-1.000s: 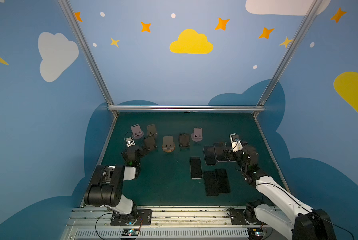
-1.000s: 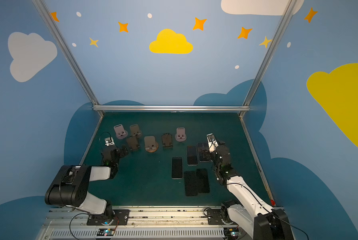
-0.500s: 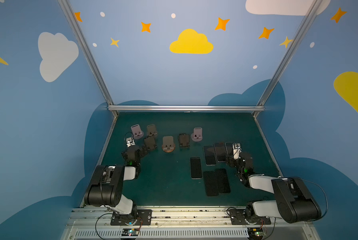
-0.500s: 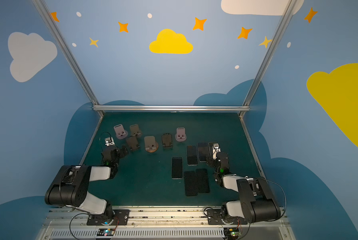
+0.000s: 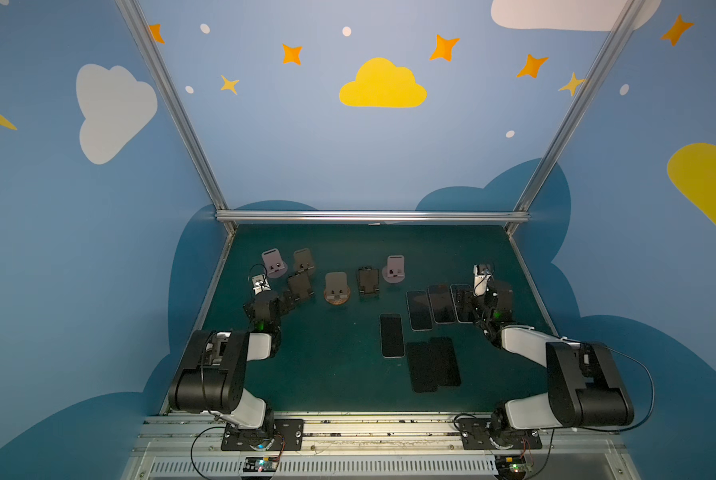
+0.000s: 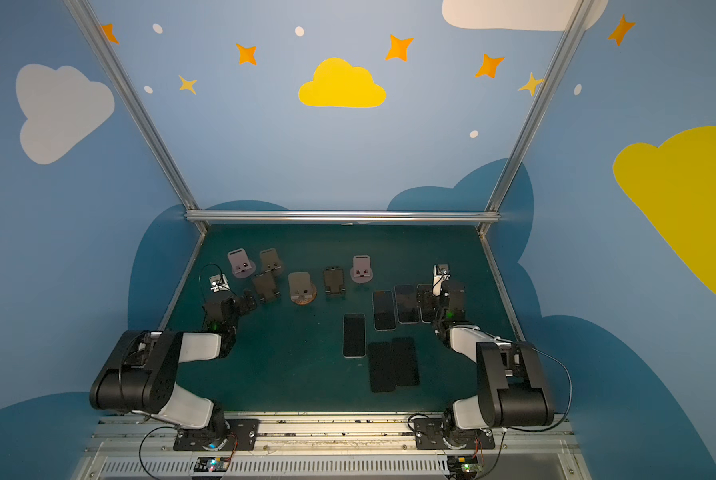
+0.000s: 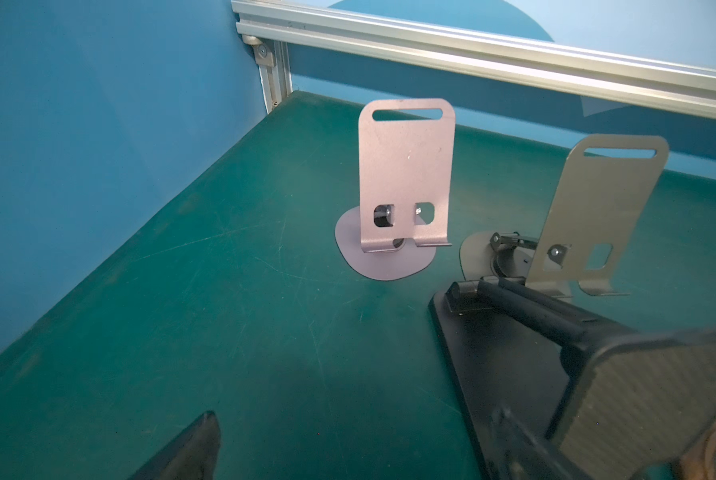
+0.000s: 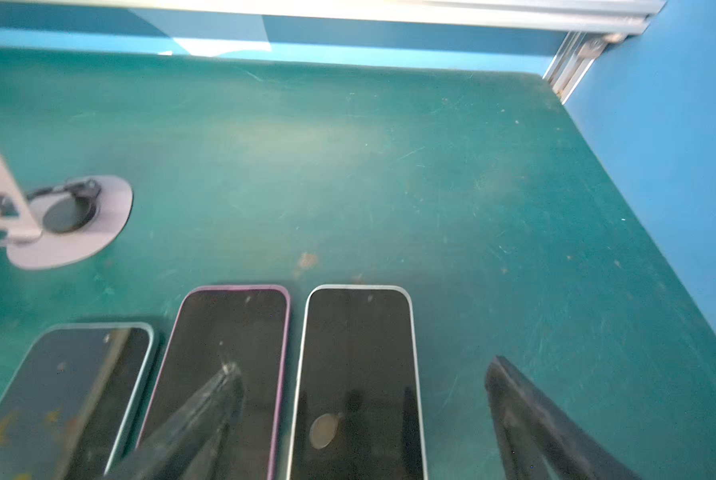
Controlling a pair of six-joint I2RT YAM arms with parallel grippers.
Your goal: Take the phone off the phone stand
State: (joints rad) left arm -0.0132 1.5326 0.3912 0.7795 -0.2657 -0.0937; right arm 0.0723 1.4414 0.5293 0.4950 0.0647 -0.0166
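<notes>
Several phone stands (image 5: 337, 286) (image 6: 302, 289) stand in a loose row at the back left, and each one shows empty. Several phones (image 5: 418, 309) (image 6: 383, 309) lie flat on the green mat to the right. My right gripper (image 5: 468, 299) (image 6: 429, 299) (image 8: 360, 374) is open low over the row's right end, straddling a white-edged phone (image 8: 356, 332); one finger hangs over the purple-edged phone (image 8: 231, 328). My left gripper (image 5: 287, 298) (image 6: 246, 301) (image 7: 354, 432) is open and holds nothing, close beside a black stand (image 7: 493, 353).
A pink stand (image 7: 406, 174) and a grey stand (image 7: 597, 208) rise just beyond the left gripper. Another pink stand (image 8: 78, 224) sits left of the phone row. The side wall (image 8: 680, 166) runs close to the right gripper. Aluminium rails (image 5: 373, 217) frame the mat.
The right arm has folded back and come down, bringing its gripper low over the phone row. The left arm has stayed put.
</notes>
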